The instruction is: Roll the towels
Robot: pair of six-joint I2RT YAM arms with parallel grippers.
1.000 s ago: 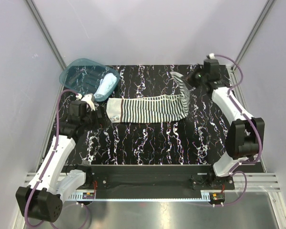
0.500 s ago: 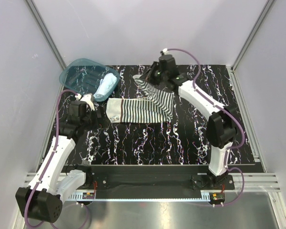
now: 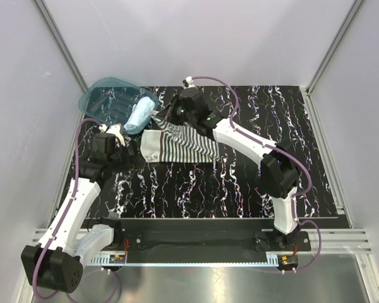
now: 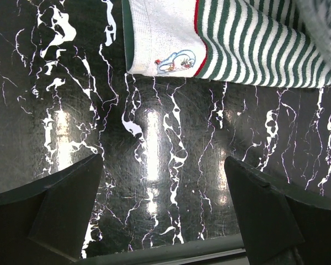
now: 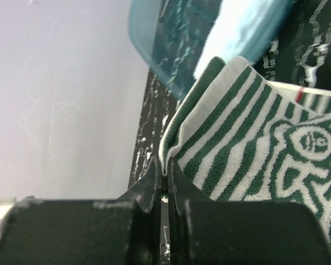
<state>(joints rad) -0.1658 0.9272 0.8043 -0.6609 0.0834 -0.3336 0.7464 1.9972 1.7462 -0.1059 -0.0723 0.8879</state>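
Note:
The green-and-white striped towel [image 3: 177, 146] lies on the black marbled table [image 3: 196, 189], its right part folded back over the left. My right gripper [image 3: 164, 120] is shut on that towel's edge [image 5: 171, 154] and holds it up near the towel's left end. The pale blue towel [image 3: 139, 115] sits rolled in the teal basin [image 3: 107, 98]. My left gripper [image 3: 119, 134] hovers open just left of the striped towel, with nothing between its fingers [image 4: 71, 199]. The towel's white end with a small picture [image 4: 165, 44] lies ahead of the left gripper.
The teal basin [image 5: 154, 49] stands at the table's back left corner, close behind the left gripper and just left of the right one. White walls close in the table on three sides. The right arm [image 3: 246, 139] stretches diagonally across the table's middle.
My right gripper has swept from the far right to the left, carrying the striped towel's end and folding it over the left half. The left arm has not moved.

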